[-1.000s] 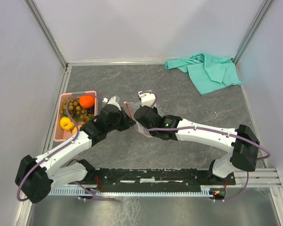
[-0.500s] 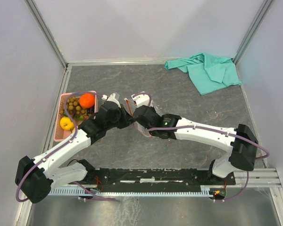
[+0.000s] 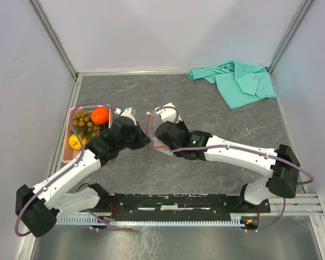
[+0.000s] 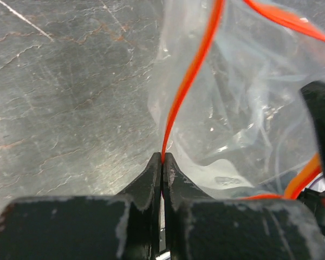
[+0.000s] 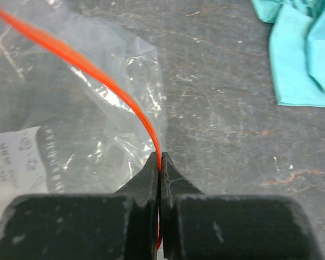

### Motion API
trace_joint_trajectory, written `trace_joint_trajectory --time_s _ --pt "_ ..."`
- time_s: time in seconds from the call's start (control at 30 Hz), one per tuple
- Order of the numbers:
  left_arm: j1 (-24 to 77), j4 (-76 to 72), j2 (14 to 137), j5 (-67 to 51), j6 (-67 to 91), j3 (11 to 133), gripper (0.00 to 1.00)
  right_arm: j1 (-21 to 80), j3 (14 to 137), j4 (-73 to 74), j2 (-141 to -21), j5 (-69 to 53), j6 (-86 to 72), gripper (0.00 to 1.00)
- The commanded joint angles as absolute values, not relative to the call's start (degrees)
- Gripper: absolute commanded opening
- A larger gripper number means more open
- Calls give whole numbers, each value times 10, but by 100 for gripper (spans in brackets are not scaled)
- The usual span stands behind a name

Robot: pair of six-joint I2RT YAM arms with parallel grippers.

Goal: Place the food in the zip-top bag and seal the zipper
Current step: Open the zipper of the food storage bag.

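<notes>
Grip status first: left gripper [image 4: 162, 160] is pinched fully closed on the zipper [image 4: 190, 81], fingertips meeting with only the orange-red strip between them. Right gripper [image 5: 160, 160] is the same, clamped tight on another stretch of that strip. I judge they hold opposite lips, since the left wrist view shows strips splaying apart with clear film ballooning between them, but I can't confirm it. Zip-top bag [image 3: 150, 129] hangs between the two grippers, just beside the pink basket [image 3: 66, 155] on its inboard side, not touching it. Change over the last second: the left wrist has edged toward the basket and the right one away from it, and the bag has gone from lying slanted on the table [image 3: 216, 173] to held more on edge, its strip now running nearly straight away from me. I read that as mouth-opening and positioning under way, nothing loaded. Food hasn't moved: orange [image 3: 99, 116], lemon [image 3: 75, 141] and brown berries [image 3: 83, 122] all sit inside the basket, and the bag looks empty in both wrist views. Concern: both grippers are committed to the strip, so one has to let go to fetch fruit and the mouth may sag shut. Teal cloth [image 3: 241, 81] lies well apart from the basket, off at the far corner opposite, and is not involved.
</notes>
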State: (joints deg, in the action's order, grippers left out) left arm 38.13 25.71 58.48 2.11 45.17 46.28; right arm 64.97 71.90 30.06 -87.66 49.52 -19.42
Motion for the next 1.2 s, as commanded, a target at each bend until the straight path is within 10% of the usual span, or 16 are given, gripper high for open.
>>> trace_joint_trajectory --time_s 0.0,0.4,1.07,1.17 --pt "384 298 550 47 398 489 3 642 749 336 -830 597 -210 1" --pt "384 309 513 30 360 502 13 641 715 311 -781 564 -204 2" --pt "382 347 526 223 402 546 99 640 625 314 -756 569 -226 1" --pt "380 388 519 281 401 560 99 638 617 311 -750 564 -215 2"
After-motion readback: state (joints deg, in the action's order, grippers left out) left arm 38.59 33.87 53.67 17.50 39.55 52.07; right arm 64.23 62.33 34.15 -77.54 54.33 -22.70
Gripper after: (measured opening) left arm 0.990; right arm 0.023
